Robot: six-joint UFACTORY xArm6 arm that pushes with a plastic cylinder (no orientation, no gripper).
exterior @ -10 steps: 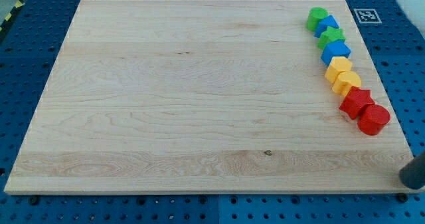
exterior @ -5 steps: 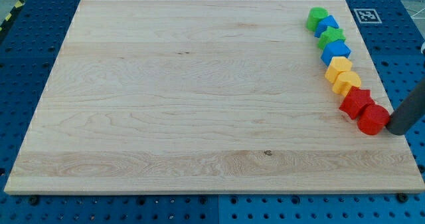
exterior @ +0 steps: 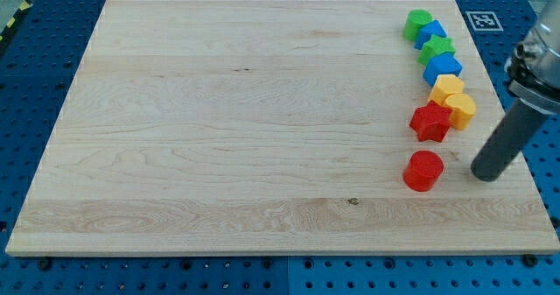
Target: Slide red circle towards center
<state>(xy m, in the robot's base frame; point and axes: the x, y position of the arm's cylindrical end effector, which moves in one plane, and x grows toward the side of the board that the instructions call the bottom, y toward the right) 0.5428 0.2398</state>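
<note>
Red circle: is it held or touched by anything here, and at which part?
Nothing is held. My tip stands on the board to the view's right of the red circle, with bare wood between them; the rod has no pincer and only pushes.

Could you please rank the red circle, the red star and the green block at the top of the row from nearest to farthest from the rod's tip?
1. Red circle, left of my tip.
2. Red star, up and left.
3. Green block, at the view's top.

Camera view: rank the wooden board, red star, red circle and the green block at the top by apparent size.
1. Wooden board, by far.
2. Red star and red circle: look about alike, not ranked.
3. Green block: looks slightly smaller, but it is farther up the board and partly hidden, so unsure.
</note>
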